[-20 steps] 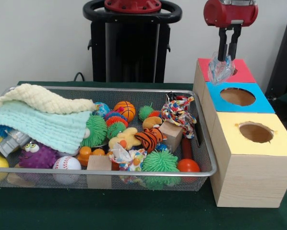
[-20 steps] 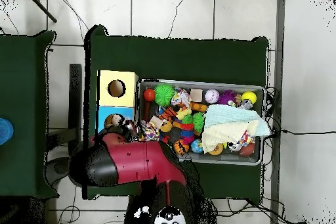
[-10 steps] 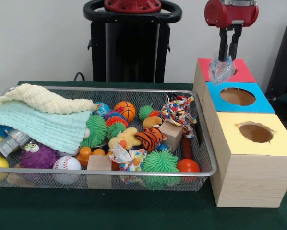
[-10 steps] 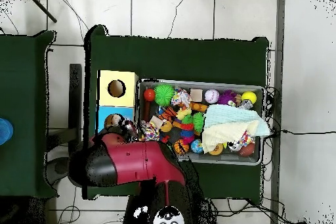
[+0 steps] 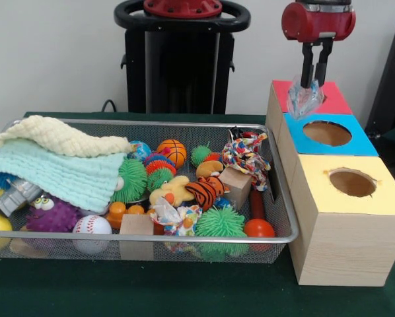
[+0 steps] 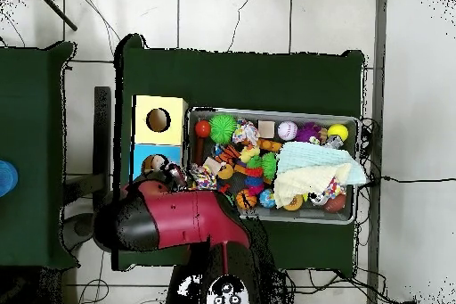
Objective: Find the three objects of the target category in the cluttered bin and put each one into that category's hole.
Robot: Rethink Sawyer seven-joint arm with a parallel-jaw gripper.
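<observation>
My gripper (image 5: pixel 314 83) hangs over the red-topped box (image 5: pixel 335 100) at the back right. It is shut on a crumpled piece of clear plastic (image 5: pixel 304 100), which dangles just above the red top, close to the blue-topped box (image 5: pixel 326 134) and its round hole. The yellow-topped box (image 5: pixel 351 183) with its own hole stands nearest. The red box's hole is hidden behind the plastic. From overhead the red arm (image 6: pixel 178 220) covers the gripper and the red box; the yellow box (image 6: pixel 158 120) and part of the blue box (image 6: pixel 142 153) show.
The wire mesh bin (image 5: pixel 184 123) lies left of the boxes, full of toys: spiky balls, a basketball (image 5: pixel 172 152), a baseball (image 5: pixel 92 226), wooden blocks, a knotted rope toy (image 5: pixel 246 155). Two folded cloths (image 5: pixel 59 162) cover its left end. The bin (image 6: pixel 267 111) also shows overhead.
The gripper has shifted very slightly over the red box with the plastic still in it; the plastic now hangs more bunched under the fingers. Nothing in the bin moved.
</observation>
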